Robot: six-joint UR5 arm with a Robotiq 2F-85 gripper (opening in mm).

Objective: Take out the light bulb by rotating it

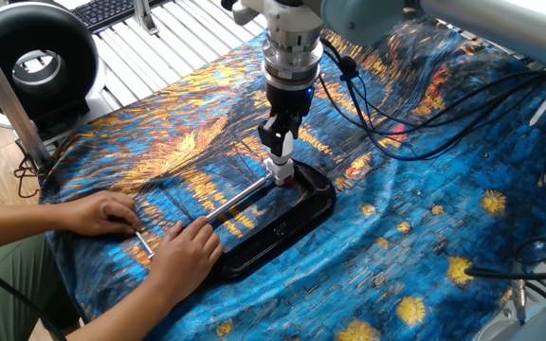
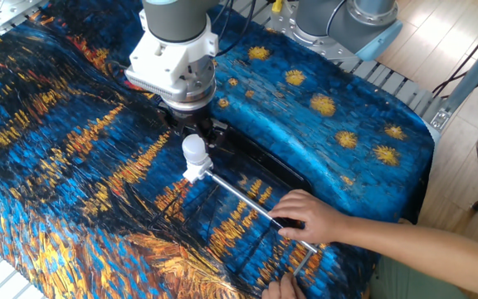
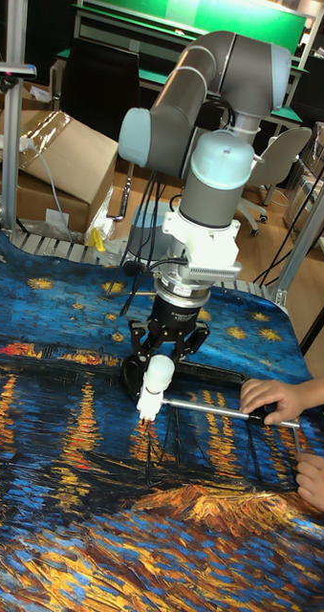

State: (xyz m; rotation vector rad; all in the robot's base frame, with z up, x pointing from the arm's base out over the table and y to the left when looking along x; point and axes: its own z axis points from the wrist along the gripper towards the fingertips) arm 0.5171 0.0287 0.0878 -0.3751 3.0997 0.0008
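Note:
The light bulb (image 2: 193, 149) is small and white, and stands upright in a white socket (image 2: 193, 173) at the end of a metal rod (image 2: 247, 199). My gripper (image 2: 195, 137) hangs straight down over it, black fingers on either side of the globe, shut on it. From the side, the gripper (image 1: 281, 142) covers the bulb's top, and only the lower part of the light bulb (image 1: 285, 152) shows above the socket (image 1: 280, 172). The tall view has the light bulb (image 3: 161, 371) in front of the gripper (image 3: 162, 356).
A black tray (image 1: 301, 216) lies under the socket on the blue and orange painted cloth. A person's two hands (image 1: 183, 251) (image 1: 102, 213) hold the rod's near end. Cables (image 1: 396, 133) run across the cloth behind the arm. A black ring light (image 1: 31, 62) stands far left.

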